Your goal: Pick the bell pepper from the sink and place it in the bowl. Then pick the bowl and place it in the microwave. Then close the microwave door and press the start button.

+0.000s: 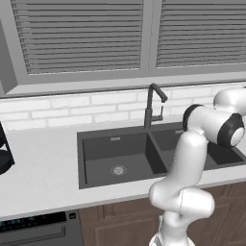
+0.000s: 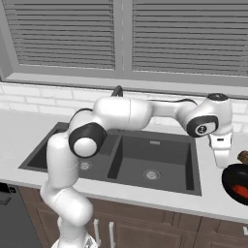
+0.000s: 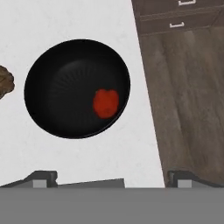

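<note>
Pepper step looks done: the bell pepper (image 3: 106, 103) sits in the bowl (image 3: 57, 83) on the bench (image 3: 65, 22). Fingers (image 3: 43, 178) spread wide, holding nothing, above it. Next, probably grabbing the bowl's rim.

A home kitchen, rendered. A dark double-basin sink (image 1: 144, 156) with a tall curved faucet (image 1: 153, 105) is set into a pale countertop (image 1: 43, 168). White brick-pattern tile (image 1: 62, 113) runs behind it, under a wide window with closed grey slat blinds (image 1: 79, 36). Brown wood cabinet doors (image 2: 145, 227) with small handles sit below the counter; an appliance with a display strip (image 1: 36, 228) stands beside them. Wood-plank floor (image 3: 192, 96) meets the cabinet base. A black bowl (image 3: 65, 87) holding a red pepper (image 3: 105, 103) rests on the counter.
</note>
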Available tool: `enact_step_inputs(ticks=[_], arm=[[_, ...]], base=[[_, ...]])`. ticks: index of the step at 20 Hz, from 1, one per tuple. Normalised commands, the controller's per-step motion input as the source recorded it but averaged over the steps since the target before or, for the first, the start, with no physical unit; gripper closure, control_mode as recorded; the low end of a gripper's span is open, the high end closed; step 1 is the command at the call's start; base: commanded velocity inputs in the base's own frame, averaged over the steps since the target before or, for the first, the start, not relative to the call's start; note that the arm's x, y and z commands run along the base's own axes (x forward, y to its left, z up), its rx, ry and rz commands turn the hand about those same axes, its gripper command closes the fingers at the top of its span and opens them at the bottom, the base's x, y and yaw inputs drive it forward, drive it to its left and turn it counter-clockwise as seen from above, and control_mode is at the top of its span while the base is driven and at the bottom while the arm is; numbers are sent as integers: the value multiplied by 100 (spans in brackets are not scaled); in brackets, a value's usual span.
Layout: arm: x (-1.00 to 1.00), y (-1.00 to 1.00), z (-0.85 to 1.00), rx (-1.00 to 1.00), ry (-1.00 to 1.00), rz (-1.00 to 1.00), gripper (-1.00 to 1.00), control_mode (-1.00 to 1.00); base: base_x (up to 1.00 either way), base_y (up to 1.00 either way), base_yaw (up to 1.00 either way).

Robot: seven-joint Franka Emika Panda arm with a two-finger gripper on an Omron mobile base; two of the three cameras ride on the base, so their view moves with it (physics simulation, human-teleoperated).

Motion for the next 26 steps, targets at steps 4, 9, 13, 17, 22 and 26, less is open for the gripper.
enact_step_inputs(ticks=[4,9,13,17,22,26], arm=[[8,0,3,0,20,15,-100,-100],[10,0,-2,0,27,16,-100,-100],[8,-1,-22,1,26,18,-100,-100],[2,0,-36,10,13,21,-100,-100],[0,-1,-35,19,3,21,-100,-100],[4,-26,-13,20,1,23,-100,-100]], base=[[0,0,0],[0,0,0],[0,0,0],[0,0,0],[0,0,0],[0,0,0]])
